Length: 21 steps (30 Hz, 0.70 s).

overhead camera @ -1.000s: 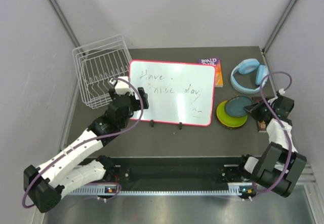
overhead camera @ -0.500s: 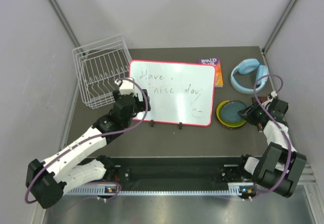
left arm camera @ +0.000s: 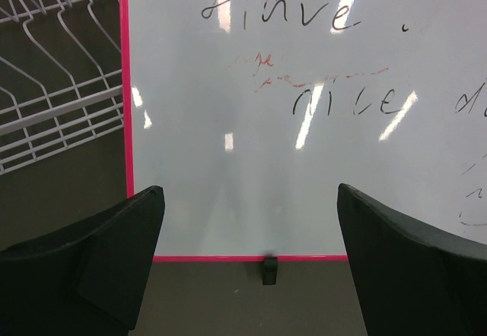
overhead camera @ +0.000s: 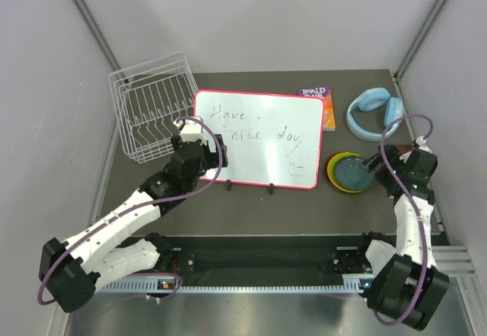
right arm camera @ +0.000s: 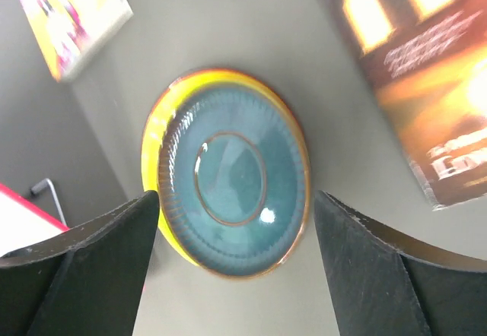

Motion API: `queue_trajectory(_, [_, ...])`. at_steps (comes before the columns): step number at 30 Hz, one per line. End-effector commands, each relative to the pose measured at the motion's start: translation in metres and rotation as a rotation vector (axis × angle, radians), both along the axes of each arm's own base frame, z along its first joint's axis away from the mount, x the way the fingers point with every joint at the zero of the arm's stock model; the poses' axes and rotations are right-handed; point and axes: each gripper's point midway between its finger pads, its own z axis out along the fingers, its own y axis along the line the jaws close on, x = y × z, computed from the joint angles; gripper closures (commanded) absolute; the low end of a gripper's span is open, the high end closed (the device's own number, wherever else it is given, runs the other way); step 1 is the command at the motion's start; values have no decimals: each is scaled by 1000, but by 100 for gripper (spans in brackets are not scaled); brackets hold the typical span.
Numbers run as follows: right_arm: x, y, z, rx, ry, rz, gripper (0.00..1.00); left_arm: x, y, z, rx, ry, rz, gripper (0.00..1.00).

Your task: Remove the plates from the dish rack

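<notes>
The plates (overhead camera: 348, 173) sit stacked on the table (overhead camera: 304, 199) at the right, just in front of the light blue headphones (overhead camera: 374, 112). On my right wrist feed the blue-green plate (right arm camera: 232, 170) lies on top. A lime-yellow plate (right arm camera: 151, 153) peeks out under it on the left, and a thin orange rim shows around the edge. I cannot tell how many plates are in the stack.

The dish rack (overhead camera: 152, 108) stands at the far left, well apart from the stack, and all I can see inside it is its own white wire bars.

My right gripper (right arm camera: 234, 194) hangs over the stack with its fingers spread wide, though not as wide as the top plate, and holds nothing. I cannot tell whether it touches the plates. A printed dark cover (right arm camera: 411, 70) lies on the table just beside the stack.

My left gripper (left arm camera: 249, 188) is also spread wide and holds nothing. It faces the pink-framed whiteboard (overhead camera: 259, 138), with the rack's bars just beside it on the left. A book (overhead camera: 323, 100) lies behind the whiteboard.
</notes>
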Motion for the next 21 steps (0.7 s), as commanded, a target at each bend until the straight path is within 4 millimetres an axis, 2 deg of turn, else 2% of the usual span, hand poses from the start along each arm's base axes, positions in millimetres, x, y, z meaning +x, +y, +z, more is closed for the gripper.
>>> queue_trajectory(1, [8,-21,70,-175,-153,-51,18,5,-6,14,-20,-21,-11,1])
queue_trajectory(4, [5,-21,92,-213,-207,-45,16,7,-7,15,-14,-10,-9,1])
queue_trajectory(10, [-2,-13,100,-227,-229,-8,16,4,-1,25,-37,-40,10,1])
queue_trajectory(12, [0,-5,102,-223,-277,35,16,2,4,29,-39,-53,22,1])
queue_trajectory(13, [2,7,104,-201,-305,99,15,2,7,29,-31,-56,39,1])
queue_trajectory(15, [3,18,108,-207,-338,142,13,2,13,30,-17,-60,60,1])
queue_trajectory(18, [8,34,122,-263,-403,185,9,2,29,29,35,-62,126,1])
queue_trajectory(21, [14,48,120,-327,-391,192,8,2,35,30,75,-66,139,1])
